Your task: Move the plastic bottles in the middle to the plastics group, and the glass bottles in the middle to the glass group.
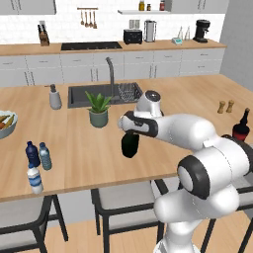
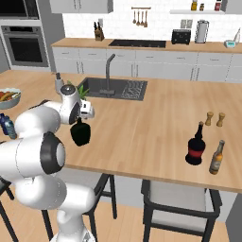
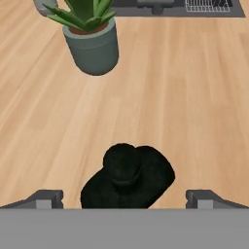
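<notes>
Glossy white rounded arm [image 1: 197, 148] segments, dark grey joint rings; pincer [image 3: 124, 198] with small dark finger tips.

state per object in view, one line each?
gripper: open, fingers either side of the black bottle, not closed on it
black bottle: upright on the counter, not lifted
red-labelled bottle: upright, far right
amber bottle: upright beside the red-labelled one
three small bottles: upright, clustered at the left edge
potted plant: upright near the sink

Light wooden desk [image 1: 89, 158] carries: squat all-black glass bottle [image 1: 130, 144] mid-desk, potted green plant [image 1: 98, 109] near inset sink [image 1: 94, 94], three small bottles [image 1: 37, 163] clustered at left edge, red-labelled dark bottle [image 2: 195, 146] beside amber bottle [image 2: 216, 158].
</notes>
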Tool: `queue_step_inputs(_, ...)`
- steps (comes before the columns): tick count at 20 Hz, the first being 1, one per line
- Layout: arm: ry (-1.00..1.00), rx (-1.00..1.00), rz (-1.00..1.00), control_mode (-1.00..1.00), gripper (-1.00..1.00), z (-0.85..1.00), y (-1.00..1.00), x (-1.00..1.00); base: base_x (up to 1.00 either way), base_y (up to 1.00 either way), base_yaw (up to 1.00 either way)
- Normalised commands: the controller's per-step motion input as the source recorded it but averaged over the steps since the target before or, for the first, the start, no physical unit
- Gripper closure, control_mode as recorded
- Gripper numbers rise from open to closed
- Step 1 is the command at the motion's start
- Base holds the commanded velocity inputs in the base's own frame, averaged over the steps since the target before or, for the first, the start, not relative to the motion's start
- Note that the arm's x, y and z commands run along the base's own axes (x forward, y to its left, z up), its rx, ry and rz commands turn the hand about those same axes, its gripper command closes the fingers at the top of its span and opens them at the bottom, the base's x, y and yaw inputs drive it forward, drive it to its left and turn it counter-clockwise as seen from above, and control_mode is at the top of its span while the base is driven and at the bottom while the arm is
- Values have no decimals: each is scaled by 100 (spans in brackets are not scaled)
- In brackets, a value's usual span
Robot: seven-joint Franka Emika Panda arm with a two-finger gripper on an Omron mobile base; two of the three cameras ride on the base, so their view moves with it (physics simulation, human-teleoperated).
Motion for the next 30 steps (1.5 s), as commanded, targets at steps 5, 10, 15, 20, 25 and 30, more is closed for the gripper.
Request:
queue_step_inputs(5,0,0,0,-100,-100,0,0,29,0,0,0)
queue_step_inputs(10,0,0,0,-100,-100,-11,4,14,0,0,0)
queue_step_inputs(15,0,0,0,-100,-100,-19,2,1,0,0,0)
queue_step_inputs(20,0,0,0,-100,-100,-21,4,0,0,0,0)
queue_step_inputs(25,0,0,0,-100,-100,-1,1,0,0,0,0)
queue_step_inputs(30,0,0,0,-100,-100,0,0,3,0,0,0)
